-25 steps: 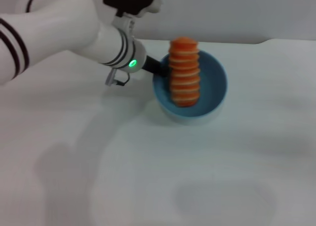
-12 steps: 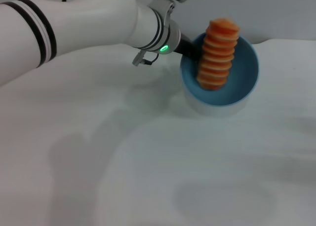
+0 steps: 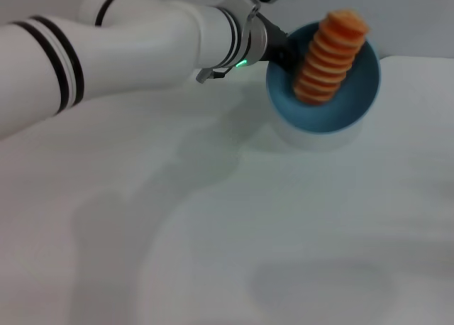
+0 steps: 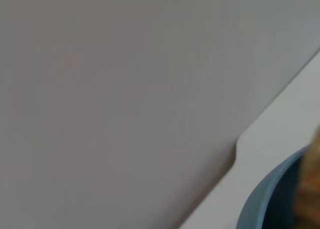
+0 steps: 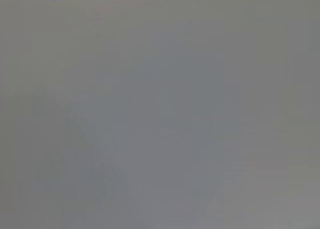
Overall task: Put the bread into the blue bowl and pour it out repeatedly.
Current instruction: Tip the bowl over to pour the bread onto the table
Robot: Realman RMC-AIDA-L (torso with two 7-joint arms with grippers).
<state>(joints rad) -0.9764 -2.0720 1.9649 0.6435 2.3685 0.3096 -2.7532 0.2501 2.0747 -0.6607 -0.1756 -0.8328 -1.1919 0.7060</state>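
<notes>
Left gripper (image 3: 282, 50) clamped on blue bowl's (image 3: 355, 101) rim, bowl tipped. Bread (image 3: 330, 57) leaning inside, jutting past rim. Above white table (image 3: 213, 233).

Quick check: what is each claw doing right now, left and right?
Left claw: closed on the rim of the blue bowl, which is lifted and tilted with the bread inside.
Right claw: not in view.

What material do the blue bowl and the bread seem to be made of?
The blue bowl: probably plastic or glazed ceramic; its walls are smooth and glossy. The bread: probably a moulded plastic or foam toy, with very regular matte orange and cream ridges.
</notes>
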